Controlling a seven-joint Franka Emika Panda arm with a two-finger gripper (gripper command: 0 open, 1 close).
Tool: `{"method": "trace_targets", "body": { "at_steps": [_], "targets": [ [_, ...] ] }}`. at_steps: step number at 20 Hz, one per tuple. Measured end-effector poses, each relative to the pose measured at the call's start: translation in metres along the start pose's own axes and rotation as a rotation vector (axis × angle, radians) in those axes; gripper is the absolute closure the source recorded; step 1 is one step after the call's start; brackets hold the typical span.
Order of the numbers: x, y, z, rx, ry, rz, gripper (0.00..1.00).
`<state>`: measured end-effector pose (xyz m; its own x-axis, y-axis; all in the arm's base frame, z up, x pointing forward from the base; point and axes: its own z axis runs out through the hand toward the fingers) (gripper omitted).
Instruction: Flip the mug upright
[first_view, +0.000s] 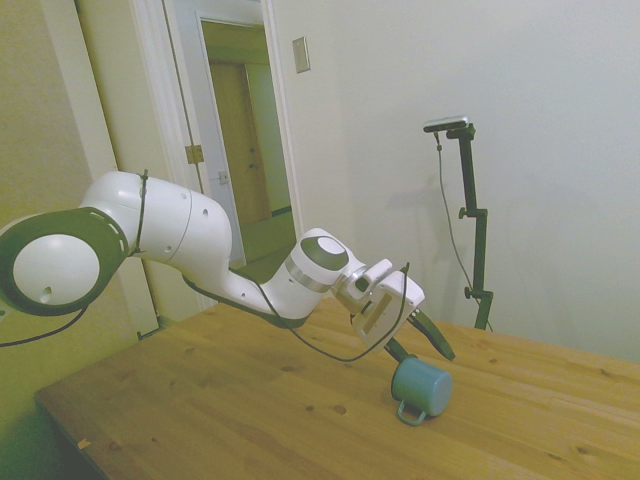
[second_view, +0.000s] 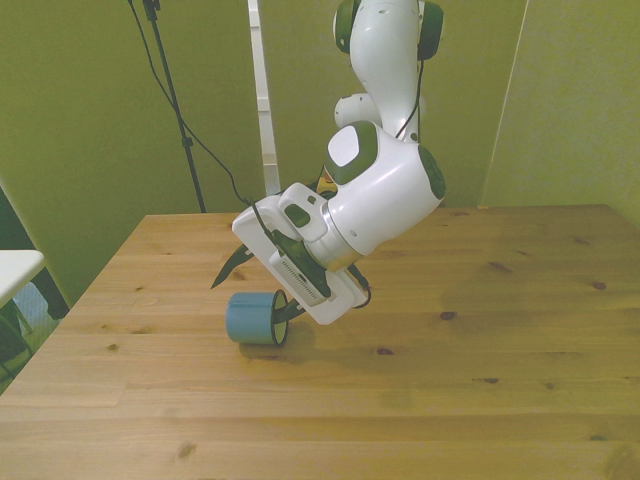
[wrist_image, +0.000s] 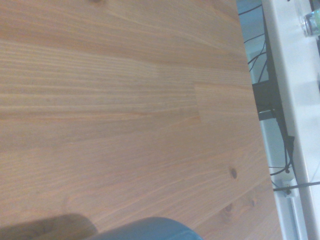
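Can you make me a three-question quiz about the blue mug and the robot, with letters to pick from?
1. Where is the small blue-teal enamel mug?
A. on the wooden table
B. on the floor
C. on a shelf

2. How many mugs are on the table?
A. three
B. two
C. one

3. How is the mug lying?
A. upright
B. on its side
C. upside down on its rim

Answers:
1 A: it rests on the wood planks, right by the white arm's gripper.
2 C: the side view and the front view both show only one.
3 B: its round wall lies on the table, with the loop handle low against the wood.
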<state>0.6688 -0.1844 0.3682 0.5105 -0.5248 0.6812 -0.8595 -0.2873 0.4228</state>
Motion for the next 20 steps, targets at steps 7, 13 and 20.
{"method": "trace_targets", "body": {
  "at_steps": [7,13,20],
  "targets": [
    [-0.0020,-0.0021,-0.0037,0.000,0.000,-0.004,1.00],
    [-0.0059,-0.0024,-0.0009,-0.005,-0.005,-0.011,1.00],
    [-0.0027,0.0005,0.0006,-0.010,-0.006,-0.006,1.00]
  ]
}}
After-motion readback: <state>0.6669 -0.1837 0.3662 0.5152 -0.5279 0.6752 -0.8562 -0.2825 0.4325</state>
